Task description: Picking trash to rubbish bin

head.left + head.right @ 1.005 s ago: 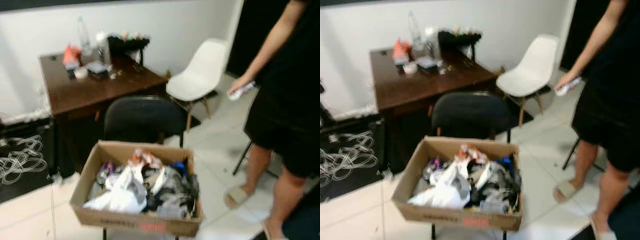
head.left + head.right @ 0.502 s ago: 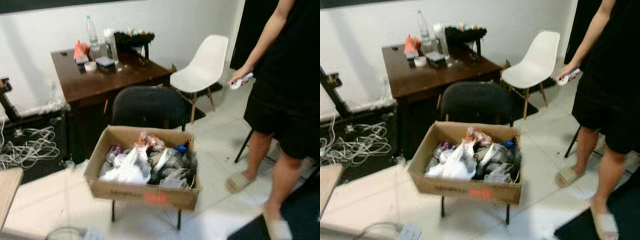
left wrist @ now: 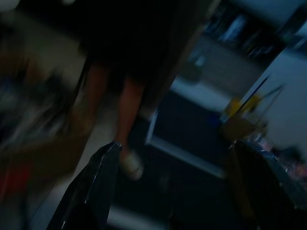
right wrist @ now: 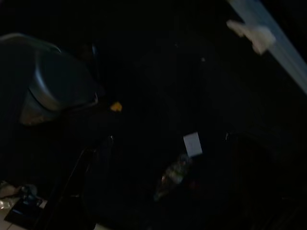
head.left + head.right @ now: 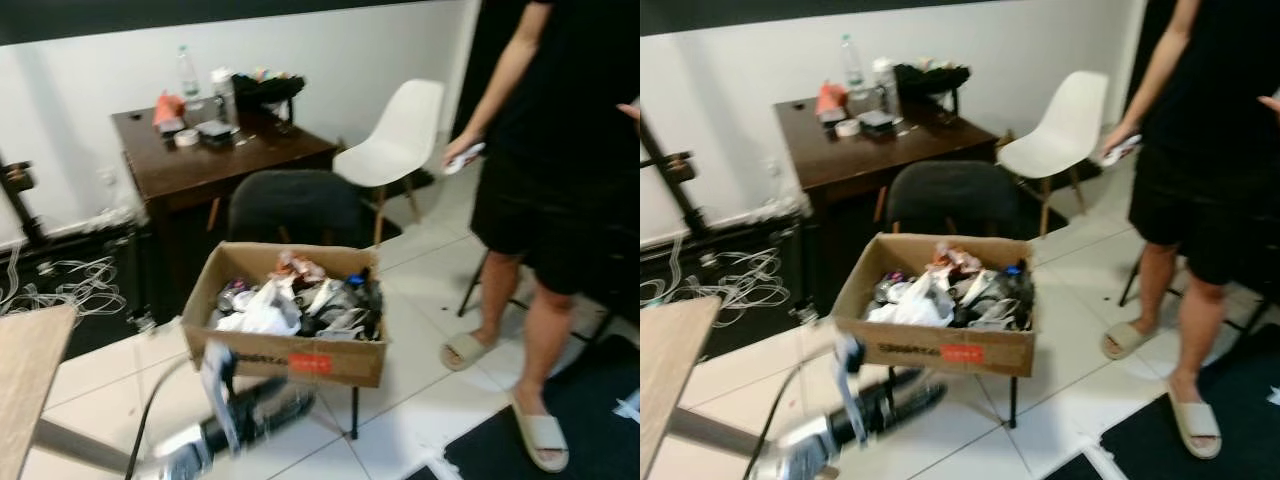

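The left end effector [image 5: 285, 400] reaches low across the tiled floor toward the cardboard box [image 5: 300, 355]; through the blur I cannot tell whether its fingers are parted. The box, heaped with trash [image 5: 300, 300], sits raised on a chair, probably for easy reach. To the right a person [image 5: 560, 150] stands clear, holding a white object [image 5: 462, 158]; the right end effector's state cannot be told.

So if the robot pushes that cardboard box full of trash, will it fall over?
Maybe. The cardboard box seems to rest on a thin-legged stand, so a hard shove might tip it. It's heaped with crumpled trash like bags and wrappers, so it's probably light and would slide easily. Its walls look fairly stiff.
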{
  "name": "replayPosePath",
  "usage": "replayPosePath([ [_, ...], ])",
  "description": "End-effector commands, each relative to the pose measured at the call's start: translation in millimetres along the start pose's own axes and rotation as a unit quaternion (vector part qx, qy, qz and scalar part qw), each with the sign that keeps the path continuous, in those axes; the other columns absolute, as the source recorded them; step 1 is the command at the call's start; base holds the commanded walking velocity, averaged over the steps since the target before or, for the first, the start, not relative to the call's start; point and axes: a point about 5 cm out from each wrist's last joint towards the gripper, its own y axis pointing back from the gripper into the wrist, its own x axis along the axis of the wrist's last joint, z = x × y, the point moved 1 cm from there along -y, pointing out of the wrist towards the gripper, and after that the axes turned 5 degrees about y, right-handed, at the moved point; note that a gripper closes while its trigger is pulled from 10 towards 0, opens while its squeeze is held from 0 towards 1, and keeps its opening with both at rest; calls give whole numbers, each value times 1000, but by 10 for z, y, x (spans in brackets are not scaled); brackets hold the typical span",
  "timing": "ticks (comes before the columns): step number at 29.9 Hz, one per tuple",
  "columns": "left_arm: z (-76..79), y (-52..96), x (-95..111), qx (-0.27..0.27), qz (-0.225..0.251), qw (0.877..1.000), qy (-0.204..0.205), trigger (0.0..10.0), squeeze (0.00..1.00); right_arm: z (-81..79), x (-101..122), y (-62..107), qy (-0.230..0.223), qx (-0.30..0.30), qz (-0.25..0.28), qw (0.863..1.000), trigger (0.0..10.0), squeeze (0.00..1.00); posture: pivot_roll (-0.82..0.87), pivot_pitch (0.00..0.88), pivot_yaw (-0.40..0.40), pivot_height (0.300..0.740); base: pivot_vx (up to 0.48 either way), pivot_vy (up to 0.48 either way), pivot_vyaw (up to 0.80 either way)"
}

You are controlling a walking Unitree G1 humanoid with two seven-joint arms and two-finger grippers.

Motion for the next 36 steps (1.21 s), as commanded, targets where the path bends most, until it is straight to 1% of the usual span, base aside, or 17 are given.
replayPosePath([
  [1,27,-34,152,-12,52,998,17,10000,0,-47,-21,1,4,11,-6,1000,10000,0,-127,74,55,740,0,0,0],
  [3,19,-156,574,-4,145,989,0,10000,0,-62,-15,1,8,20,-1,1000,10000,0,-130,72,54,740,0,0,0],
  [5,-59,-194,878,37,208,977,-19,10000,0,-75,-8,2,10,28,2,1000,10000,0,-135,66,52,740,0,0,0],
  [7,-123,-188,1078,91,234,966,-58,10000,0,-92,-2,2,14,38,4,999,10000,0,-135,66,52,740,0,0,0],
  [8,-185,-158,1194,137,251,956,-71,10000,0,-100,3,2,12,42,5,999,10000,0,-140,61,48,740,0,0,0],
  [9,-260,-99,1329,195,266,940,-92,10000,0,-108,10,2,17,46,6,999,10000,0,-140,61,48,740,0,0,738],
  [10,-260,-99,1329,195,266,940,-92,10000,0,-108,10,2,17,46,6,999,10000,0,-140,61,48,740,0,0,738],
  [12,-333,9,1514,267,279,914,-126,10000,0,-120,20,2,22,51,7,998,10000,0,-145,57,46,740,0,0,738],
  [13,-333,9,1514,267,279,914,-126,10000,0,-120,20,2,22,51,7,998,10000,0,-145,57,46,740,0,0,738],
  [16,-361,182,1757,361,267,870,-204,10000,0,-128,33,1,27,56,10,998,10000,0,-150,58,48,740,0,0,738],
  [17,-361,182,1757,361,267,870,-204,10000,0,-128,33,1,27,56,10,998,10000,0,-150,58,48,740,0,0,738],
  [18,-391,253,1810,411,249,843,-242,10000,0,-131,36,1,27,57,10,998,10000,0,-147,58,49,740,0,0,738],
  [20,-429,345,1859,473,220,801,-293,10000,0,-137,39,1,27,59,10,998,10000,0,-148,62,49,740,0,0,738],
  [21,-440,365,1869,489,216,788,-307,10000,0,-142,39,1,28,61,10,998,10000,0,-148,62,49,740,0,0,738],
  [24,-455,383,1873,504,214,774,-318,10000,0,-193,55,2,35,71,13,997,10000,0,-151,64,53,740,0,0,738],
  [30,-474,351,1833,505,208,772,-324,10000,0,-273,101,2,40,82,21,996,10000,0,-148,70,59,740,0,0,738],
  [36,-481,300,1735,513,202,767,-329,10000,0,-280,103,2,47,84,20,995,10000,0,-144,75,58,740,0,0,739],
])
